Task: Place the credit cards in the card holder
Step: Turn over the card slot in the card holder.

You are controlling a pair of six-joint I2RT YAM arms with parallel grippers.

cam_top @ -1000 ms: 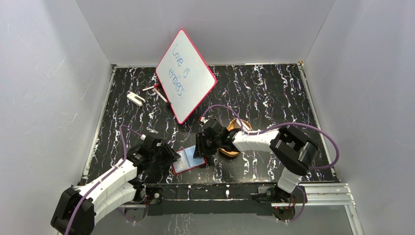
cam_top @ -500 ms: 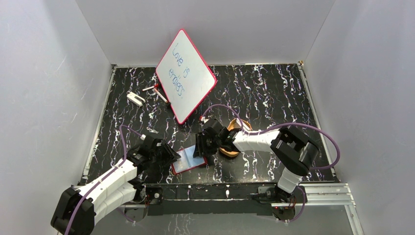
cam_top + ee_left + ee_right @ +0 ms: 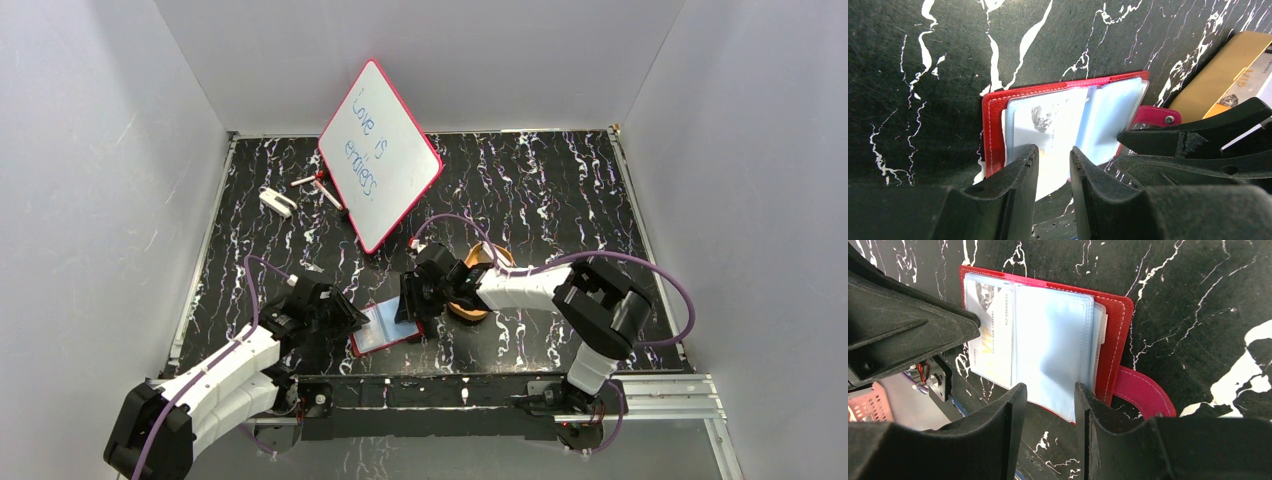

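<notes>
The card holder [image 3: 385,328] lies open near the table's front edge, its red cover [image 3: 993,125] down and its clear sleeves up. A whitish credit card [image 3: 1043,125] sits fully in the left sleeve, by my left gripper [image 3: 1053,150]. That gripper's jaws stand a little apart over that sleeve, and one fingertip [image 3: 975,320] rests on it. My right gripper [image 3: 1049,386] is open at the holder's opposite side, just off the sleeve edge beside the snap tab [image 3: 1143,395]. Another credit card [image 3: 1255,85] lies in the tan tray [image 3: 1218,75].
The orange-tan tray [image 3: 470,308] sits under my right arm, right of the holder. A red-framed whiteboard [image 3: 380,155] leans at the back, with markers [image 3: 318,185] and a small white object [image 3: 277,200] to its left. White walls close in three sides.
The right jaws have opened very slightly. Neither arm nor the card holder has visibly moved.
</notes>
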